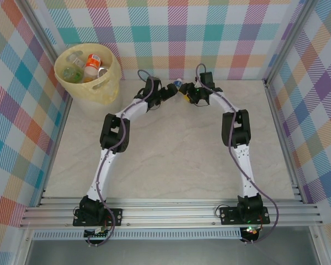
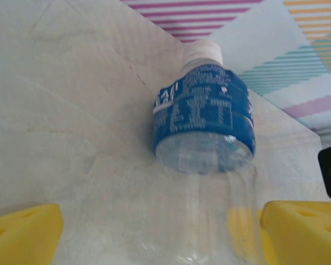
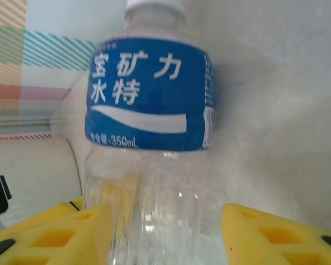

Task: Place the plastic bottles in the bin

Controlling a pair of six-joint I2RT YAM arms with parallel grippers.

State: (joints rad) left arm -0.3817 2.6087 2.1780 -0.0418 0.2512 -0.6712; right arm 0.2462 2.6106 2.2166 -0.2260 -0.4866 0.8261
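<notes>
A clear plastic bottle (image 3: 149,94) with a blue label printed in white characters and a white cap (image 2: 203,51) is found at the far middle of the table (image 1: 171,160), close to the checked back wall (image 1: 187,33). In both wrist views its cap end is pointed away from the camera, toward that wall. Whether it rests on the table cannot be told. Its clear, ribbed lower body, below the label, is clamped between the yellow fingers (image 3: 265,237) of the right gripper (image 3: 165,221), whose jaws are closed against both sides of it. The same bottle is straddled by the left gripper (image 2: 161,226), whose yellow fingers (image 2: 22,232) are spread wide. A clear gap is left on one side, while the bottle lies just beside the other finger; contact there cannot be judged. From above, the two grippers are seen meeting nose to nose, with the blue label just visible between them and both arms bent inward from their bases at the near edge. The bin (image 1: 102,91), pale yellow and round with an oval handle cut-out near its rim, is set in the far left corner, well apart from the gripped bottle. Several bottles are held inside it, among them an orange-labelled bottle (image 1: 92,65) and a green-labelled bottle (image 1: 73,73).
</notes>
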